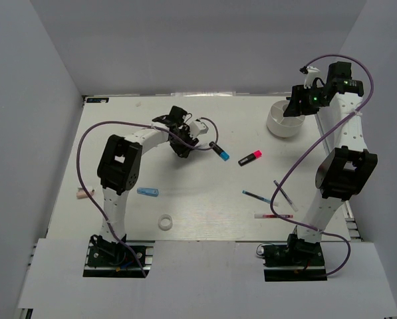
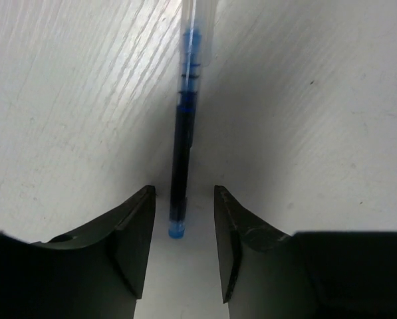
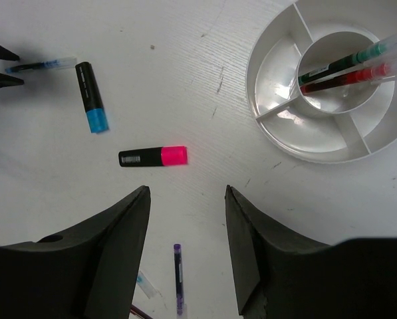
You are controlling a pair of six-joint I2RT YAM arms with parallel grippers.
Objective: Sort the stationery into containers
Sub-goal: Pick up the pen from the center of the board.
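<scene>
- Done: a green pen [image 3: 338, 63] and a red pen [image 3: 348, 75] lie in the dish's [image 3: 278, 73] middle compartment, near the far right corner
- Now: my left gripper [image 2: 183, 191], jaws apart, straddles the blue pen [image 2: 186, 126] mid-table, toward the far edge; my right gripper [image 3: 186, 193] hangs wide, empty
- To do: blue-cap marker [image 3: 92, 96]; pink-cap marker [image 3: 153, 157]; pens near the right edge [image 1: 259, 195]; tube [image 1: 147, 192]; tape ring [image 1: 165, 222]

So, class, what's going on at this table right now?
A robot is sorting stationery. The left gripper is open astride a blue pen lying on the table. The right gripper hangs open near the white dish, which already holds two pens. The blue-cap marker and pink-cap marker lie loose.
</scene>
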